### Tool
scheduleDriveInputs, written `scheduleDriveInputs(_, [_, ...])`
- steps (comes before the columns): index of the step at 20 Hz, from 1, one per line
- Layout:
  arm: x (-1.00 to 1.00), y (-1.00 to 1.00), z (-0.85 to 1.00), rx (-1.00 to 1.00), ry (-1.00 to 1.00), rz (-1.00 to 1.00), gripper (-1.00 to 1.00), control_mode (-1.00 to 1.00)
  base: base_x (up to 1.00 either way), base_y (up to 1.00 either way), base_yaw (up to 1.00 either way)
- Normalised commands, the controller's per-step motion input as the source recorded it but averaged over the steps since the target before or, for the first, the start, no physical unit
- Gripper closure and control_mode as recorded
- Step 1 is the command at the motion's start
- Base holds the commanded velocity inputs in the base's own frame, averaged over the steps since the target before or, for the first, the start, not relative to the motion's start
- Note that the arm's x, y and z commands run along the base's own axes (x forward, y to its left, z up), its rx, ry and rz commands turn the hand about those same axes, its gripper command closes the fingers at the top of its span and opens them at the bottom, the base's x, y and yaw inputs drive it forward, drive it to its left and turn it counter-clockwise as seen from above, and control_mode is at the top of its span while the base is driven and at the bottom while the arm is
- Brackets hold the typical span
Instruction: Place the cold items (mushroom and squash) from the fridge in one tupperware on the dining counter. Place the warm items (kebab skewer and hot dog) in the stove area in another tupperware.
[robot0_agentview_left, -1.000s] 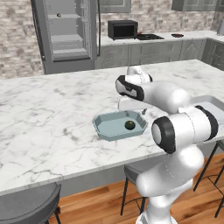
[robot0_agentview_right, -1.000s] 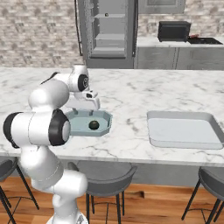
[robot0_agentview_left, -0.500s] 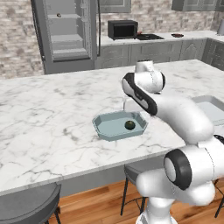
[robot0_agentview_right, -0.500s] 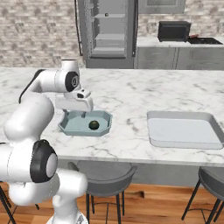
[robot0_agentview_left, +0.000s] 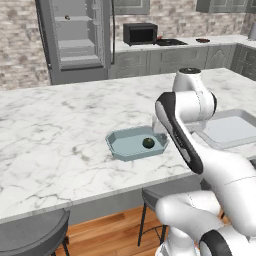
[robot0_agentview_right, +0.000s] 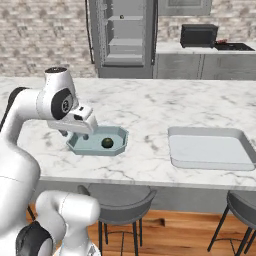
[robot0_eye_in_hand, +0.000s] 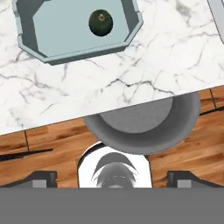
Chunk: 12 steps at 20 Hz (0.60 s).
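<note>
A dark green squash (robot0_agentview_left: 148, 143) (robot0_agentview_right: 107, 143) (robot0_eye_in_hand: 101, 22) lies in the right part of an octagonal blue-grey tupperware (robot0_agentview_left: 125, 150) (robot0_agentview_right: 80, 146) (robot0_eye_in_hand: 52, 54) on the marble dining counter. A second, rectangular tupperware (robot0_agentview_left: 235, 117) (robot0_agentview_right: 210, 162) stands to its right, with nothing in it. My gripper (robot0_agentview_right: 72, 133) (robot0_eye_in_hand: 111, 178) hangs above the counter's near edge, just on my side of the octagonal tupperware. It is open, its fingertips (robot0_eye_in_hand: 43, 177) stand wide apart and nothing is between them. The mushroom, kebab skewer and hot dog are too small to make out.
The fridge (robot0_agentview_left: 75, 40) (robot0_agentview_right: 125, 35) stands open at the back, with a small dark thing (robot0_agentview_left: 67, 17) on an upper shelf. A microwave (robot0_agentview_left: 140, 33) (robot0_agentview_right: 199, 35) and stove (robot0_agentview_left: 170, 42) sit on the back counter. Stools (robot0_agentview_left: 30, 235) (robot0_agentview_right: 117, 195) (robot0_eye_in_hand: 140, 127) stand under the counter's near edge.
The arm has folded back and sunk at the elbow, and the hand has drawn back from over the octagonal tupperware to the counter's near edge. The squash stays in the tupperware.
</note>
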Motion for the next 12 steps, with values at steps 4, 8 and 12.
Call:
scheduleDriveInputs(4, [-0.63,-0.2,0.26,0.0,-0.42,0.0,-1.0,-1.0,0.0,0.0,0.0])
scheduleDriveInputs(8, [-0.71,-0.23,0.14,0.0,-0.41,-0.01,-1.0,-1.0,0.0,0.0,0.0])
scheduleDriveInputs(12, [-0.4,-0.03,0.01,0.02,-0.08,-0.01,-1.0,-1.0,0.0,0.0,0.0])
